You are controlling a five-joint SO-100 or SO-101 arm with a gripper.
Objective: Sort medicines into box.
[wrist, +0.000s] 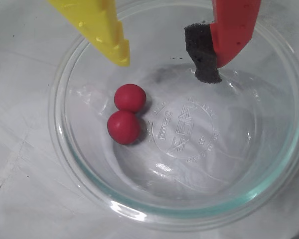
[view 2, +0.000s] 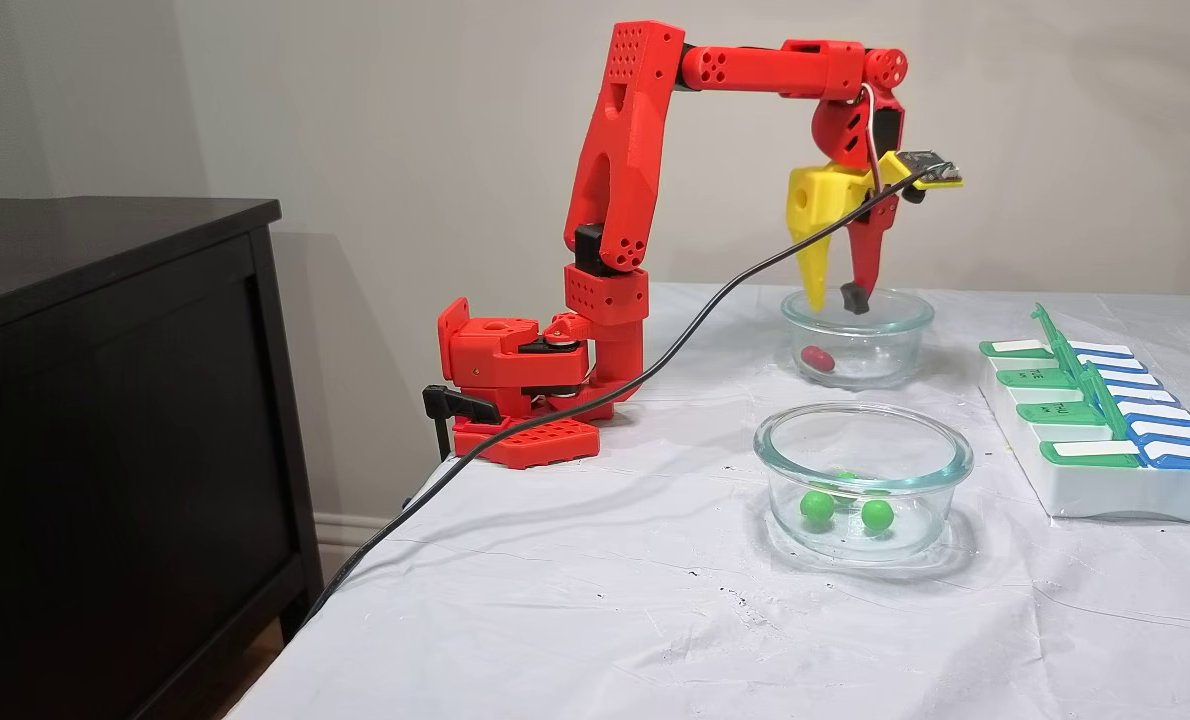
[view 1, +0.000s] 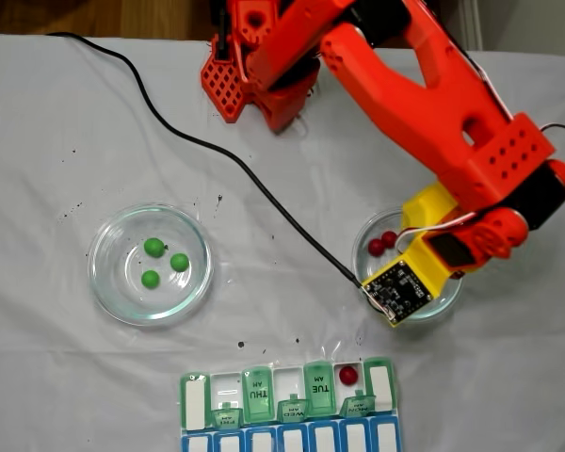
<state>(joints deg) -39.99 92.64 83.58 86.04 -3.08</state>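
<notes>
Claw (wrist: pixel 167 64) tips fill the upper part of the wrist view: a yellow finger (wrist: pixel 97 27) at upper left and a red finger with a black foam pad (wrist: pixel 203 55) at upper right, spread wide apart and holding nothing. They hang just above a clear glass dish (wrist: pixel 89 196) without touching its contents. Two red balls (wrist: pixel 127 112) lie in that dish, left of its centre, touching one another; the yellow tip stands just above them in the frame. In the side-on fixed view the claw (view 2: pixel 835 297) points down over the far dish (view 2: pixel 857 335), tips level with its rim.

In the top-down fixed view a second glass dish (view 1: pixel 151 264) sits left of centre with three green balls (view 1: pixel 160 262) close together inside. The pill organizer (view 1: pixel 287 400) lies along the bottom edge, several of its green lids (view 1: pixel 318 386) standing open. One red ball (view 1: pixel 347 375) rests in an open white compartment near the right end of the green row. Everything stands on a tabletop (view 1: pixel 56 358) under a white cloth, and a black cable (view 1: pixel 235 165) runs across it from the upper left to the claw's camera board.
</notes>
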